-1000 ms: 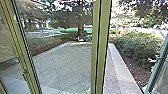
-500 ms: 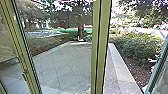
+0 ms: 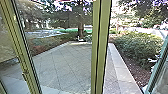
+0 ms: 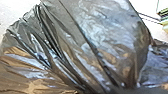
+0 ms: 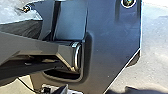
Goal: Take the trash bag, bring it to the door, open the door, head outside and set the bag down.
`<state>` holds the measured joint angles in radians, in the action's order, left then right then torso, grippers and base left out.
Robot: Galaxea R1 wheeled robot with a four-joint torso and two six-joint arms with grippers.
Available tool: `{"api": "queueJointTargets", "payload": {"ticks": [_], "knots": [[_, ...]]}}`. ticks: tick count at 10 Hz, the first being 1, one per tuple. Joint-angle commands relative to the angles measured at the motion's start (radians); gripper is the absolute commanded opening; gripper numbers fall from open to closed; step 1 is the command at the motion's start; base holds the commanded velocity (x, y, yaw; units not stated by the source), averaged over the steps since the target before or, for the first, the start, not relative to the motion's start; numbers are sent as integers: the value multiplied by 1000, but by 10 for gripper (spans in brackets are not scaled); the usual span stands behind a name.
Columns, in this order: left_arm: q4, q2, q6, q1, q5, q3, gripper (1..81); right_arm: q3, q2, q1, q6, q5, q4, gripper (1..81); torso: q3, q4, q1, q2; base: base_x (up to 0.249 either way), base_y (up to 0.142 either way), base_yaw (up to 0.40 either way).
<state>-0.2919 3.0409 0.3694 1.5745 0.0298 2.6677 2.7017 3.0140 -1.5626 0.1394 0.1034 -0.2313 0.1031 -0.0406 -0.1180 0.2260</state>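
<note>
Close in front of the robot, the door (image 3: 101,50) shows as glass in green frames, with an upright green post near the middle of the head view. Through the glass lies the paved yard (image 3: 60,65). The dark, shiny trash bag (image 4: 105,32) is large and near in the left wrist view, its plastic creased into folds that gather toward one side. How my left gripper meets the bag cannot be made out. Fingers of my right gripper cannot be told apart.
A second green frame (image 3: 23,55) with a small fitting stands at the left. Outside, a pale stone edging (image 3: 122,67) borders the paving, with bushes (image 3: 138,47) to its right and a tree trunk (image 3: 80,28) farther back. Pale floor (image 5: 155,57) lies beside the robot's base.
</note>
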Motion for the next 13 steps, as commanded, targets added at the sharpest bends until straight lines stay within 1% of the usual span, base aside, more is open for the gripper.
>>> {"api": "queueJointTargets", "payload": {"ticks": [1, 3, 5, 13], "knots": [[5, 0, 10, -43, -65, -6, 10, -4, 1, 48, -4, 50, -8, 811, 0, 0, 0, 0, 0, 0, 0], [4, -2, 8, -43, -67, -6, 10, -4, -1, 46, -4, 32, -8, 811, 0, 0, 0, 0, 0, 0, 0], [4, -3, 8, -43, -68, -6, 10, -4, 1, 45, -4, 30, -8, 811, 0, 0, 0, 0, 0, 0, -49], [5, -3, 8, -43, -71, -8, 10, -5, 5, 45, -4, 30, -11, 811, 0, 0, 0, 0, 0, 0, -151]]}}
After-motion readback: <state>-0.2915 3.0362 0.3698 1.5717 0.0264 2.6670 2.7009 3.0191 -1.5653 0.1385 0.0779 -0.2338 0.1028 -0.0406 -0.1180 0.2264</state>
